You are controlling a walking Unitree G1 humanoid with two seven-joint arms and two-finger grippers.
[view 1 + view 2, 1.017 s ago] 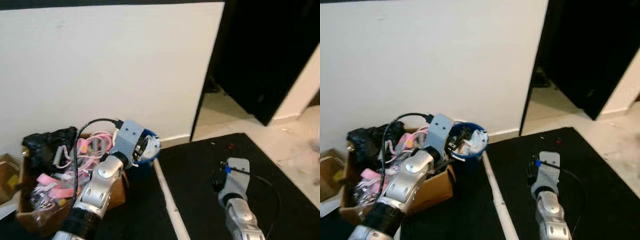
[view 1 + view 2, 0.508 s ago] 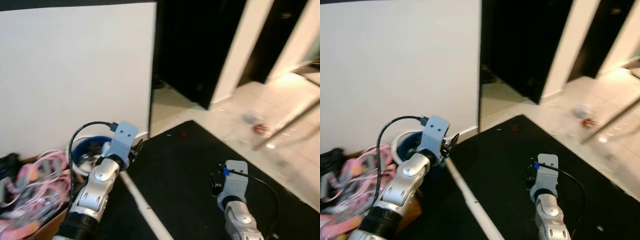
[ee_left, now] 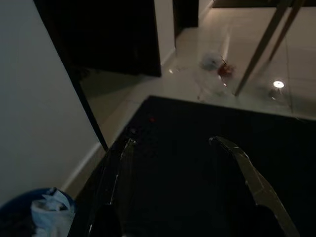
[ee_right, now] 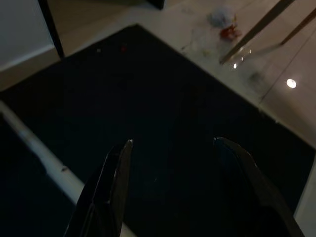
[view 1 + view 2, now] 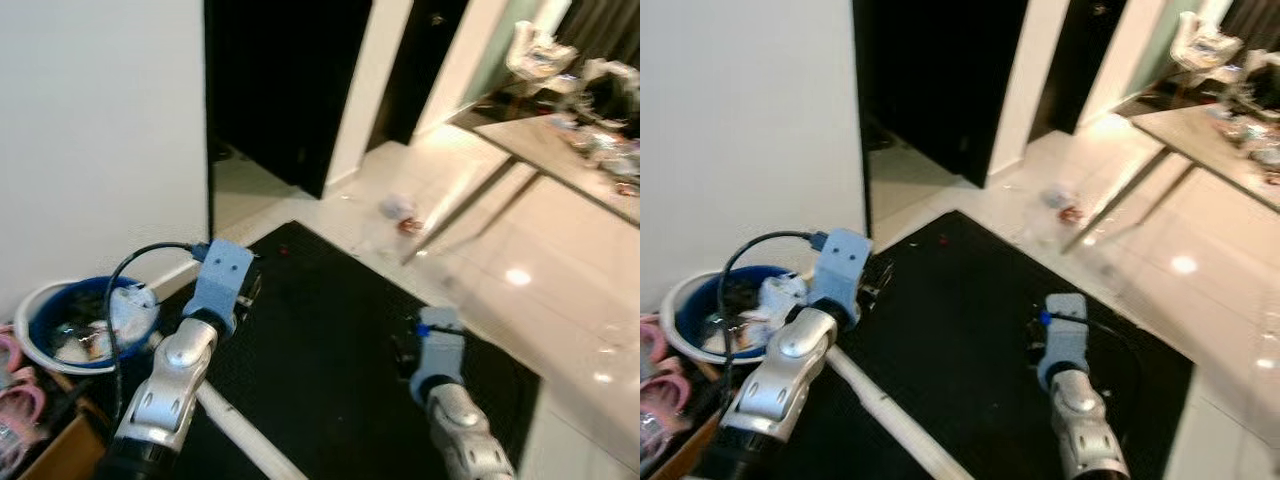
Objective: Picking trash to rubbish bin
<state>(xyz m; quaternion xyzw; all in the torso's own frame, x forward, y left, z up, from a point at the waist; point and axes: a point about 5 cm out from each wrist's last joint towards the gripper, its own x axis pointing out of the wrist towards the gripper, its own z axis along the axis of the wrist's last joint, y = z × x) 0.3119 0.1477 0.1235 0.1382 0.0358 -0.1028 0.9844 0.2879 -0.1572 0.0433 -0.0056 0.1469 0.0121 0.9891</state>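
1. Swung to the right since a second ago, the head camera now takes in a dark doorway, pale tiled floor and a table loaded with clutter, while the blue rubbish bin has slid to the left edge and the cardboard box is almost out of frame.
2. Wrist views add what the head views hide: the left gripper has its two fingers spread wide with nothing between them, and the right gripper is likewise spread and empty.
3. Both arms reach forward and low over the black mat, the left one just beside the bin.
4. Crumpled paper trash sits inside the bin.
5. More trash, pale and red, lies on the tiles beyond the mat by a slanted table leg.
6. A white strip crosses the mat.
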